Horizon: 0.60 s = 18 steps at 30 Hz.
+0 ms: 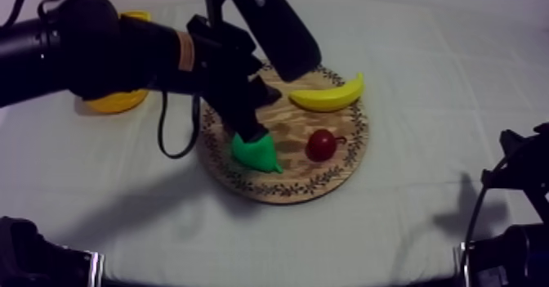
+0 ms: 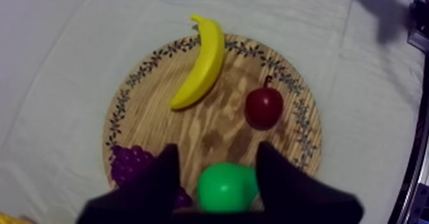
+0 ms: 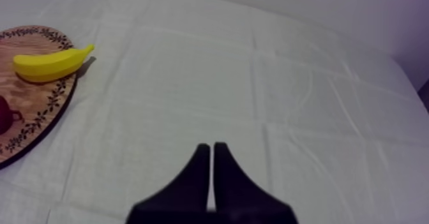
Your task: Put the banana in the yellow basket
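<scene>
Well below my left gripper's (image 2: 217,149) spread fingers sits the pear (image 2: 226,187), at the wooden board's (image 2: 210,134) near edge with the grapes (image 2: 127,166) beside it. Past the small red fruit (image 2: 263,107), the banana (image 2: 201,60) lies along the far rim. My right gripper (image 3: 212,153) hangs pressed shut on nothing over bare cloth (image 3: 268,80), and the yellow basket (image 1: 122,102) stands well apart from the board.

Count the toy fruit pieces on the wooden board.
4. Banana at the far rim of the wooden board; small red fruit right of centre; pear at the near left; bunch of grapes beside the pear. The left gripper hides a little of the board.
</scene>
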{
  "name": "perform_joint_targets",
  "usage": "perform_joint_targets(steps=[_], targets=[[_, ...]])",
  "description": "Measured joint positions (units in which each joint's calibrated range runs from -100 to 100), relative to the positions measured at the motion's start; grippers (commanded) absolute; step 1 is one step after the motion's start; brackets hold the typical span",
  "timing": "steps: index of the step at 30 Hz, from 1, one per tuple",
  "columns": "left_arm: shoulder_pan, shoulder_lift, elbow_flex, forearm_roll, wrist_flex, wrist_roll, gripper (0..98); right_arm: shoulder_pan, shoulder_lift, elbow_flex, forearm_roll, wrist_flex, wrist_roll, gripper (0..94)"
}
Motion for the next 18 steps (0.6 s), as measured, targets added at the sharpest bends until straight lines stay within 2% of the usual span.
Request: perform_joint_targets(steps=[2, 6, 8, 10, 14, 18], targets=[[-0.75, 0.14, 0.01, 0.21, -1.2, 0.25, 72.8, 0.0, 0.0, 0.0, 0.0, 0.01, 0.0, 0.3], [-2.35, 1.02, -3.57, 4.28, 2.12, -1.49, 71.0, 0.0, 0.0, 0.0, 0.0, 0.01, 0.0, 0.3], [-2.43, 1.5, -4.68, 5.23, 5.55, -2.48, 70.5, 0.0, 0.0, 0.0, 0.0, 0.01, 0.0, 0.3], [-1.9, 1.82, -5.02, 5.27, 7.38, -2.76, 70.4, 0.0, 0.0, 0.0, 0.0, 0.01, 0.0, 0.3], [-1.62, 2.17, -5.38, 2.8, 7.53, -1.32, 70.2, 0.0, 0.0, 0.0, 0.0, 0.01, 0.0, 0.3], [-1.78, 2.81, -5.62, 2.51, 7.66, -0.51, 69.8, 0.0, 0.0, 0.0, 0.0, 0.01, 0.0, 0.3]])
